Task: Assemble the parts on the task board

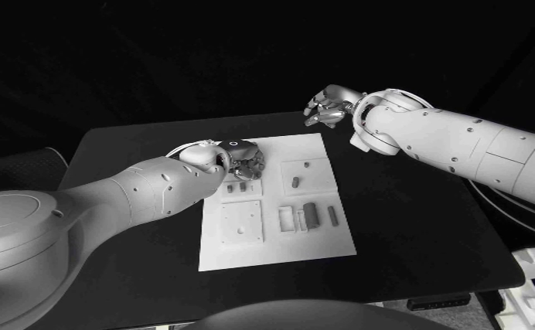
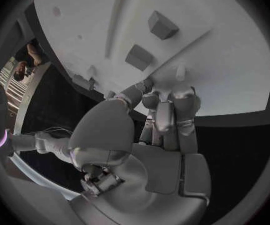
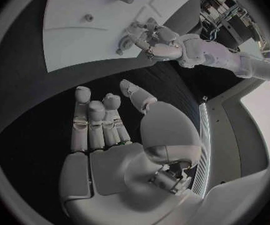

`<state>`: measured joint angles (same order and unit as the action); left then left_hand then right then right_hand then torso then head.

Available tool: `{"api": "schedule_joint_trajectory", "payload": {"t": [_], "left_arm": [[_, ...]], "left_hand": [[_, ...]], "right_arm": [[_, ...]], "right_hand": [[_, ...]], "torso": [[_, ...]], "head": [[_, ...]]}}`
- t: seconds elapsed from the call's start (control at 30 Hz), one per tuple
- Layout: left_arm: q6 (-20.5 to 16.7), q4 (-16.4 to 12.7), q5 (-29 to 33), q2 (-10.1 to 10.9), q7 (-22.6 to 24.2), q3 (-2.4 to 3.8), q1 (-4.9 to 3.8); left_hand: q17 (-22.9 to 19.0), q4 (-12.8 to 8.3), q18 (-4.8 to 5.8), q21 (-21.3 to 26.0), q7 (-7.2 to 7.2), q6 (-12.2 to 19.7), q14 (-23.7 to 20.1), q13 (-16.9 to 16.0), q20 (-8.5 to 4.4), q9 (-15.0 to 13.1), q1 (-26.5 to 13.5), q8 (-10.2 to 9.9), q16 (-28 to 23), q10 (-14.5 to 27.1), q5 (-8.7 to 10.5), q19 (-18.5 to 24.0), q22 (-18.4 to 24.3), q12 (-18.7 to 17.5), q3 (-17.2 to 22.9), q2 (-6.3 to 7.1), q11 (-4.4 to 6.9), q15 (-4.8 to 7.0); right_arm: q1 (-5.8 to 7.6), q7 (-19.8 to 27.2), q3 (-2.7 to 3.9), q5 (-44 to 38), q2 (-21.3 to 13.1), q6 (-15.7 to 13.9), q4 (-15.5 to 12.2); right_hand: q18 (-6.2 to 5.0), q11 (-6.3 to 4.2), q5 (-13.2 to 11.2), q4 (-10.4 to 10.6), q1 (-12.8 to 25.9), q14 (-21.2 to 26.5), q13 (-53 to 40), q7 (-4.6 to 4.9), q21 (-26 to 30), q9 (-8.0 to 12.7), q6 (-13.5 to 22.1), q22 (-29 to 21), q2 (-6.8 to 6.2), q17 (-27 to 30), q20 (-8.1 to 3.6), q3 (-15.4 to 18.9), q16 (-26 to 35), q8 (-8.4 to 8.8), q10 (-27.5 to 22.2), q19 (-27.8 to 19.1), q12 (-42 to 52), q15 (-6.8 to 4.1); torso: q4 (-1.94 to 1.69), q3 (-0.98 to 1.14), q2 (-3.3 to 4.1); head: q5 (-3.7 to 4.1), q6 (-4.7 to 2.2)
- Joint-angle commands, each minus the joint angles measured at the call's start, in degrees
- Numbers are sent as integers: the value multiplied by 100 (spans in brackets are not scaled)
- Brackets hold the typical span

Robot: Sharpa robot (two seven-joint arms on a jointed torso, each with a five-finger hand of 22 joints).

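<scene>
Head view shows the left robot hand [image 1: 243, 161], fingers together, touching the white task board's [image 1: 267, 256] far left corner near the small parts [image 1: 237, 188], while the right robot hand [image 1: 331, 107] hangs empty, fingers apart, beyond it.

Two smooth white arms with rounded shells dotted by small dark screws; thin cables loop at each wrist. The left hand [image 1: 243, 161] and right hand [image 1: 330, 107] are silver metal, with segmented fingers [image 3: 96, 120]
</scene>
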<state>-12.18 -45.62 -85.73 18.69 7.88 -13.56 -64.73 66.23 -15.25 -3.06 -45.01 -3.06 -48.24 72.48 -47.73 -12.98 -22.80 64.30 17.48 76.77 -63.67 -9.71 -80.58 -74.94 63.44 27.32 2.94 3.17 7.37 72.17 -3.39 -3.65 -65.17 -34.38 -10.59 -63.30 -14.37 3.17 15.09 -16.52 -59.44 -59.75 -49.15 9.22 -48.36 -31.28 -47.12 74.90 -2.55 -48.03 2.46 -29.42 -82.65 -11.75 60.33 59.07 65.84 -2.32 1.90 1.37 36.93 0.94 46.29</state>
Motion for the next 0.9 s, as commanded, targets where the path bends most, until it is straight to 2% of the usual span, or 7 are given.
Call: {"api": "schedule_joint_trajectory", "payload": {"t": [0.03, 0.9], "left_arm": [[-66, 24, 55, -27, 71, 4, 10], [-124, 47, 133, -84, 138, 5, 14]], "left_hand": [[7, -9, -581, -31, -222, -253, 27, -8, 5, -1, 7, -12, 34, 221, 20, -31, -93, -10, 12, -38, -197, 5], [84, -22, -591, -50, -215, -294, 106, -17, 0, -8, 22, -1, 91, 183, 19, -58, -98, 4, 27, -31, -190, 9]], "right_arm": [[2, 35, 1, -22, -1, 29, -12], [4, 37, 1, -22, 16, 34, 1]], "right_hand": [[-63, 0, 21, 14, 63, 0, 6, 47, 16, 6, 8, 74, 10, 9, -22, -22, -38, -20, -25, 13, 20, -55], [-63, -1, 20, 15, 68, -1, 8, 47, 17, 6, 8, 73, 11, 10, -23, -26, -38, -21, -24, 15, 21, -56]], "torso": [[-1, 3, 0], [-8, -2, -6]], "head": [[12, 6], [14, 1]]}}
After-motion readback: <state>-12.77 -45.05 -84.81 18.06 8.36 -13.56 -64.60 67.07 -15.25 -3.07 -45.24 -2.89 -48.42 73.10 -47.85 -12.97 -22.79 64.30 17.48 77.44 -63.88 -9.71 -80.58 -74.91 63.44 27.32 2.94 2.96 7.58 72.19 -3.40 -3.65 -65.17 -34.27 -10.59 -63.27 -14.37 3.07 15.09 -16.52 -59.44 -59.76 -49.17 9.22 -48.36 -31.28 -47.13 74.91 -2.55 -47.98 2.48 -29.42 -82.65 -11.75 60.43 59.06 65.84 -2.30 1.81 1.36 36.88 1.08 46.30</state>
